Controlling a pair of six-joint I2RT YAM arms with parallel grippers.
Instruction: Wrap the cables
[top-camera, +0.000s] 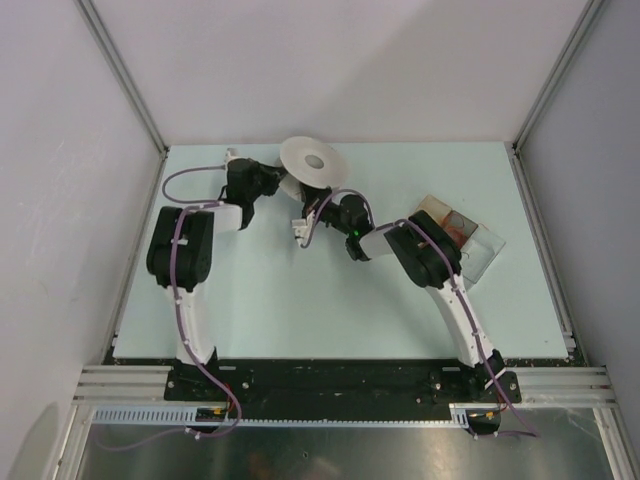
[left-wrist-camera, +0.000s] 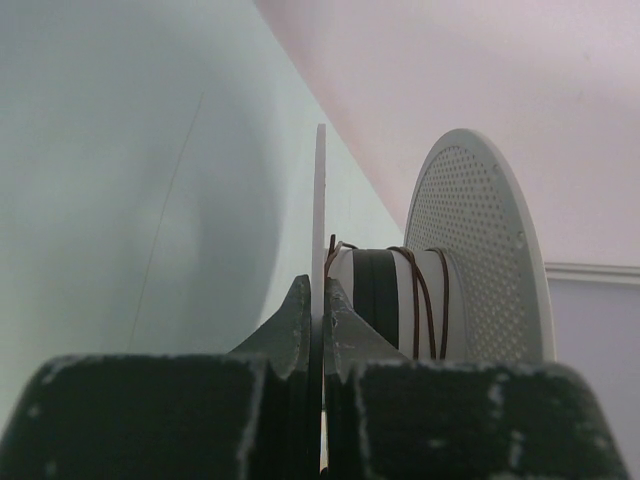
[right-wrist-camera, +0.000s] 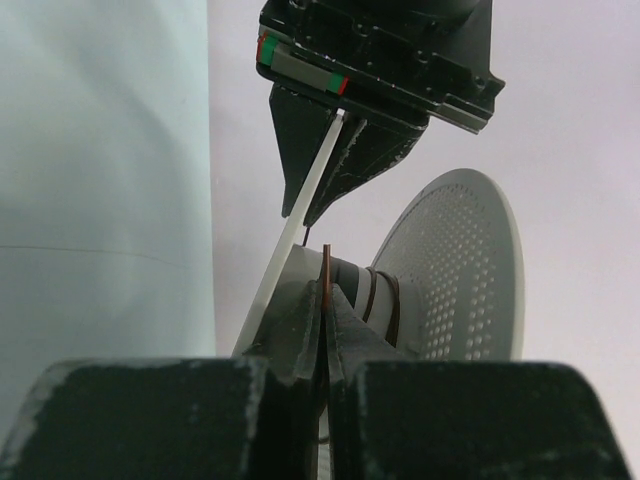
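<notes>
Bases of both arms sit at the bottom of the top view, well short of the spool (top-camera: 315, 160), which stands tilted on the far part of the counter (top-camera: 300, 310). The left hand (top-camera: 272, 185) meets the spool from its left, and the right hand (top-camera: 312, 213) reaches in from just below it. A clear packet (top-camera: 465, 240) lies well to the spool's right. The wire is too thin to see here.

Left wrist view: the left hand (left-wrist-camera: 321, 300) is clamped on the spool's (left-wrist-camera: 480, 250) near flange, seen edge-on. A few turns of dark brown wire (left-wrist-camera: 425, 300) cross the hub between the two flanges. A faint line on the counter left of the spool may be slack wire; this cannot be confirmed.

Right wrist view: the right hand (right-wrist-camera: 327, 305) is pinched closed on the wire (right-wrist-camera: 327, 270), which rises between its fingertips just in front of the hub. Above it, the left hand (right-wrist-camera: 318, 195) grips the flange of the spool (right-wrist-camera: 460, 270).

Judged progress: winding has begun, with only a few turns laid and much of the hub bare. Further turns remain; the unwound length cannot be gauged.
</notes>
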